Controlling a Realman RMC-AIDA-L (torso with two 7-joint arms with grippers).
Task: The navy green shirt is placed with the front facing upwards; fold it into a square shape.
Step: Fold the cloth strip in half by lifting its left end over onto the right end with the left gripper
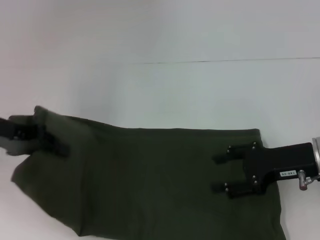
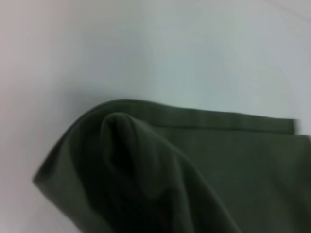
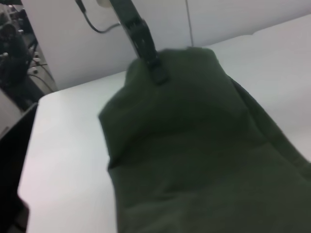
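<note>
The left gripper [image 1: 50,142] pinches the shirt [image 1: 150,180] corner; the right gripper [image 1: 220,172] hovers spread-fingered above the cloth. A weak pinch could drop that corner, spoiling the fold.

The navy green shirt [image 1: 150,180] is plain dark olive, no print showing, spread mostly flat on the white surface. Its far left corner is bunched and lifted at the left fingers [image 1: 50,142]; the right fingers [image 1: 222,172] sit over its flat right part.
</note>
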